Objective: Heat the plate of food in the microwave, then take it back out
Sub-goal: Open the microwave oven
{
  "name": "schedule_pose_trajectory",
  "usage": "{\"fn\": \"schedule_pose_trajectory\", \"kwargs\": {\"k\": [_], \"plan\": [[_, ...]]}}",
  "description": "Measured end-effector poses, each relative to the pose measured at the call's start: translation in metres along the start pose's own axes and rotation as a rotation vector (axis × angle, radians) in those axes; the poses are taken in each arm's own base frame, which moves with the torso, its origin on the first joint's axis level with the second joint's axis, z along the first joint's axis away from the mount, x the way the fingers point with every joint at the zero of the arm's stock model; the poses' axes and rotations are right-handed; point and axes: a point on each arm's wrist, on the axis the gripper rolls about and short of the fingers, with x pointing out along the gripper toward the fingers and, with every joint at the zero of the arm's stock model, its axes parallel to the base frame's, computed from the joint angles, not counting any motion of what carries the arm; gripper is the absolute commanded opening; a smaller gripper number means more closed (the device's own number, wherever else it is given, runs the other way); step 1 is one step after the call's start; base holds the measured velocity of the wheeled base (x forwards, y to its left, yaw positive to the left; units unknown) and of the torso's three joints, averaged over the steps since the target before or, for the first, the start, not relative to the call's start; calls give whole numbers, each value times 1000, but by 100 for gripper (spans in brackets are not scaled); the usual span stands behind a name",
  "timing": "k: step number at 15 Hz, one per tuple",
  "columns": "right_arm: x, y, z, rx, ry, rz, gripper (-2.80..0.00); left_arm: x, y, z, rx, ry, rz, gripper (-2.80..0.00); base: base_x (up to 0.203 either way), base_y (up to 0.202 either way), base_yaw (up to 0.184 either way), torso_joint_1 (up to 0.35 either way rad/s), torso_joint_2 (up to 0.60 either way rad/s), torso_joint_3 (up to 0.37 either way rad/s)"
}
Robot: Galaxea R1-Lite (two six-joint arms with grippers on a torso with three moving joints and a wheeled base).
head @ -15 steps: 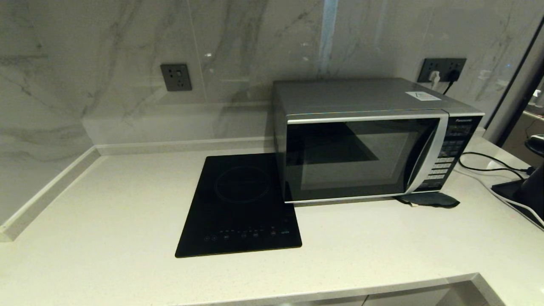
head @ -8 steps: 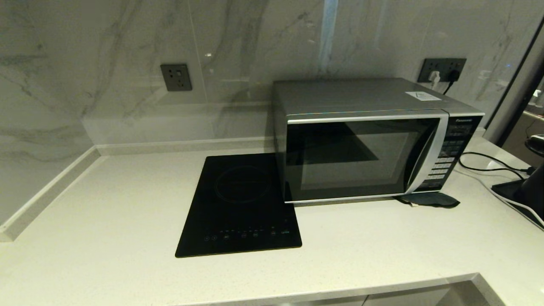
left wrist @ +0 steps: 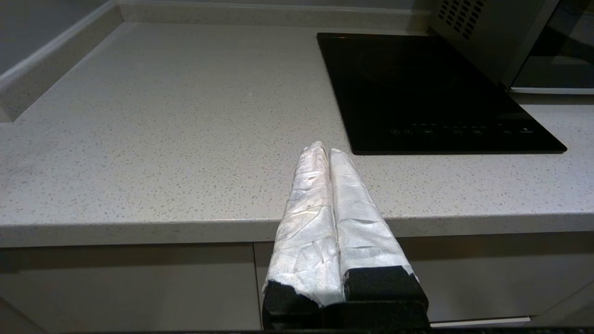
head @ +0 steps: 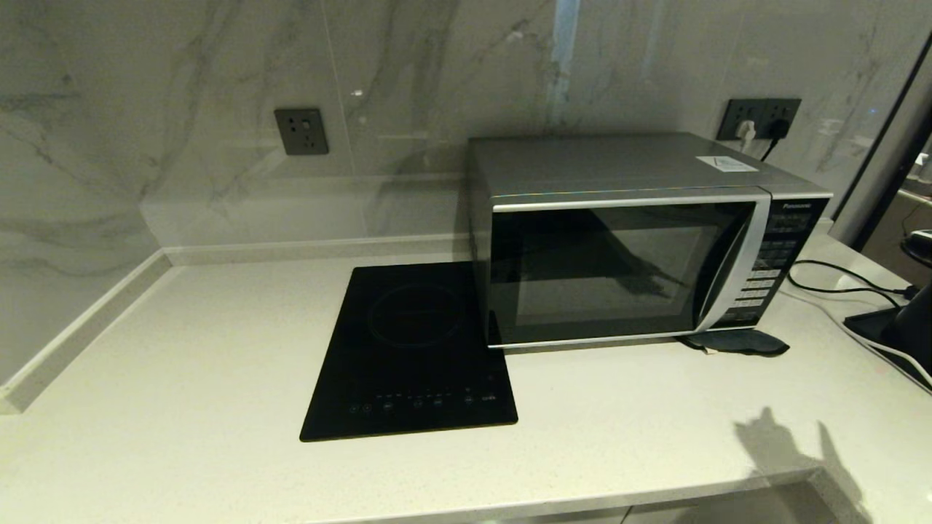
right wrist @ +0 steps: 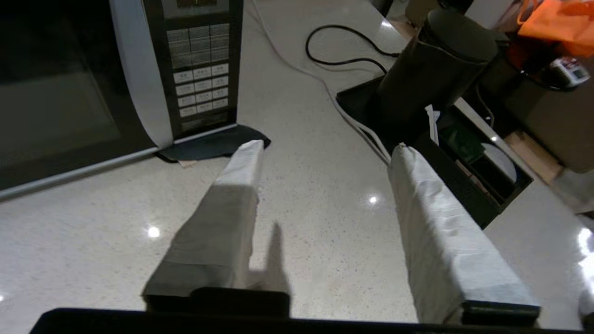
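I see the silver microwave (head: 626, 240) with its dark door closed. My right end effector (right wrist: 325, 153) hovers released and empty before its button panel; the left end effector (left wrist: 325, 153) stays clenched.

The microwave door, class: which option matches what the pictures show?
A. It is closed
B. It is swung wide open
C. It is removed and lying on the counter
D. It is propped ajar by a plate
A. The dark glass door of the microwave sits flush in its silver frame, with the curved handle against the button panel and no gap showing.
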Motion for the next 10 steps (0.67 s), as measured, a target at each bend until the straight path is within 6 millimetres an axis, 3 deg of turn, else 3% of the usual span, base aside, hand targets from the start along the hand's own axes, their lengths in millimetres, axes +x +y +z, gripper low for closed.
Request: {"fn": "schedule_pose_trajectory", "kwargs": {"k": [4,10], "plan": [[34,19,12,-223,18,-2,0,0,0,0,0,0,0,-280,0,0,0,0,0,0],[66,33,4,-437,73,141,0,0,0,0,0,0,0,-280,0,0,0,0,0,0]]}}
